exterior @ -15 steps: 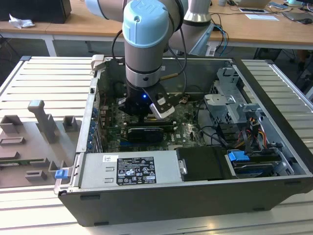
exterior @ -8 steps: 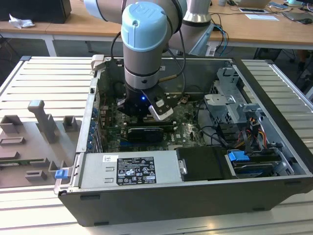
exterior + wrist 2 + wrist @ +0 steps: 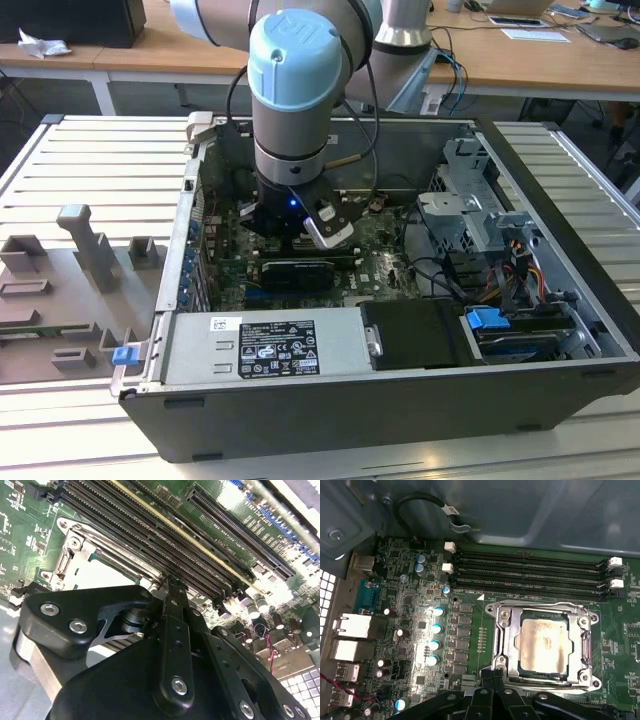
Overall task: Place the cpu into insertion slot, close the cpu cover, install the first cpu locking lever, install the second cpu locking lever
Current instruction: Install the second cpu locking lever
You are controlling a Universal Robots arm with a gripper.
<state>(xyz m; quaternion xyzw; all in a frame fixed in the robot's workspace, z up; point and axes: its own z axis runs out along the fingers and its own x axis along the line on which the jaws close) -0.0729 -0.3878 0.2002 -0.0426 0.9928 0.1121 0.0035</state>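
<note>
While the arm (image 3: 300,90) points straight down into the case, tool (image 3: 495,677) at cpu cover (image 3: 502,630) edge, gripper shut and empty.

The cpu (image 3: 544,646) sits in the insertion slot (image 3: 514,645) under the closed cpu cover (image 3: 502,630) on the board (image 3: 470,630). 4 memory slots (image 3: 530,572) run just beside it. The gripper (image 3: 492,680) is at the cover's edge.
</note>
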